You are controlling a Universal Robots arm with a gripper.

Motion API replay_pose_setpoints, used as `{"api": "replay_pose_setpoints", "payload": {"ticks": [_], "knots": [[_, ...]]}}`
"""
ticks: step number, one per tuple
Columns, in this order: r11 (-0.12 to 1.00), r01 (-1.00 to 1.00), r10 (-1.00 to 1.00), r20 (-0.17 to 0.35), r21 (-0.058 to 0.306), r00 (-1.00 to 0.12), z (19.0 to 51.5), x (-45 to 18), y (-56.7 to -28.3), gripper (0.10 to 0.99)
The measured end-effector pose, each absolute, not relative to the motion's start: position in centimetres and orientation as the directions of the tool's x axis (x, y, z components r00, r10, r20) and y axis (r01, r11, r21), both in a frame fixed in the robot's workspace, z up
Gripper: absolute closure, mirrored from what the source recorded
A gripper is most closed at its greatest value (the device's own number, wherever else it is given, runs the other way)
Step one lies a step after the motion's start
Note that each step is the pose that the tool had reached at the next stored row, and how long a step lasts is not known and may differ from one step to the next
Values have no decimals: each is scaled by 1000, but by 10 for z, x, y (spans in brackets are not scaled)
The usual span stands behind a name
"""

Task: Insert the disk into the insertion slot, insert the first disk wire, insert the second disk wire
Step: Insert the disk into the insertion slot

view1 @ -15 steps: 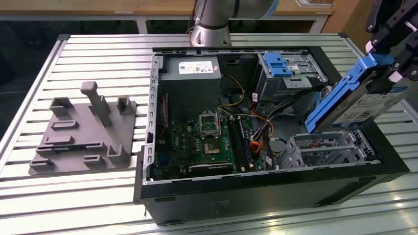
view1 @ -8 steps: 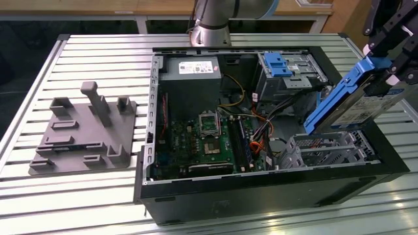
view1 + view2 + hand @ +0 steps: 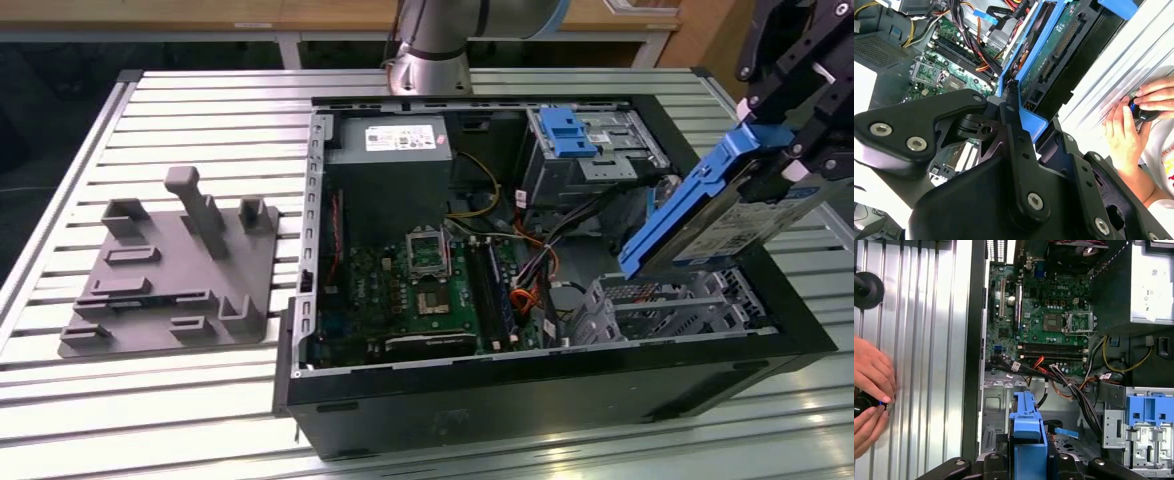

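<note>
Exterior view: the flat silver-grey hard drive [image 3: 738, 226] in its bright blue plastic carrier is held tilted by the black claw [image 3: 785, 150], clamped on its upper end, just above the low perforated silver drive cage [image 3: 667, 305] inside the open black computer case [image 3: 534, 385].

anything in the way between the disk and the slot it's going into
Nothing visible does. The pincer holds the disk tilted, its lower end just above the open insertion slot. The black cables run beside the slot, toward the exterior view's left, and appear not to cross its opening.
</note>
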State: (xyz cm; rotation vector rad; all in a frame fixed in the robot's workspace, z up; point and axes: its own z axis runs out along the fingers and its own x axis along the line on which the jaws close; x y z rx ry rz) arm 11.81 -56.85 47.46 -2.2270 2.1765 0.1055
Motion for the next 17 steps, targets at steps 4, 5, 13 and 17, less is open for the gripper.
{"api": "replay_pose_setpoints", "payload": {"ticks": [4, 5, 13, 17], "knots": [[-24, -999, -998, -67, 29, 22, 472, 118, -569, 722], [-24, -999, -998, -67, 29, 22, 471, 118, -569, 722], [-24, -999, -998, -67, 29, 22, 465, 118, -569, 722], [-24, -999, -998, -67, 29, 22, 462, 118, -569, 722]]}}
